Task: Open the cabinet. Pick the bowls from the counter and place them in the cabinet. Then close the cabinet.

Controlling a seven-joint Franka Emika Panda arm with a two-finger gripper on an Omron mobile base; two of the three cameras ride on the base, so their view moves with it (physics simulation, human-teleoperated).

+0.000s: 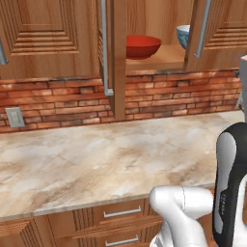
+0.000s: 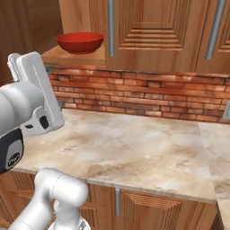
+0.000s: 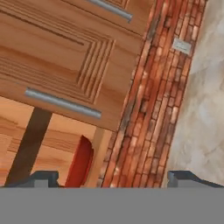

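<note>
The cabinet stands open, its left door edge-on and its right door shut. On its shelf sits the red bowl. To its right the pale white-blue bowl peeks out from behind the right door. The marbled counter lies below. My gripper is open, with nothing between its fingertips. It hangs above the counter and faces the right door and its bar handle.
A brick backsplash runs under the cabinets, with outlets set in it. Drawers with short handles sit below the counter. A neighbouring closed cabinet door is to the right. My own arm fills the near foreground.
</note>
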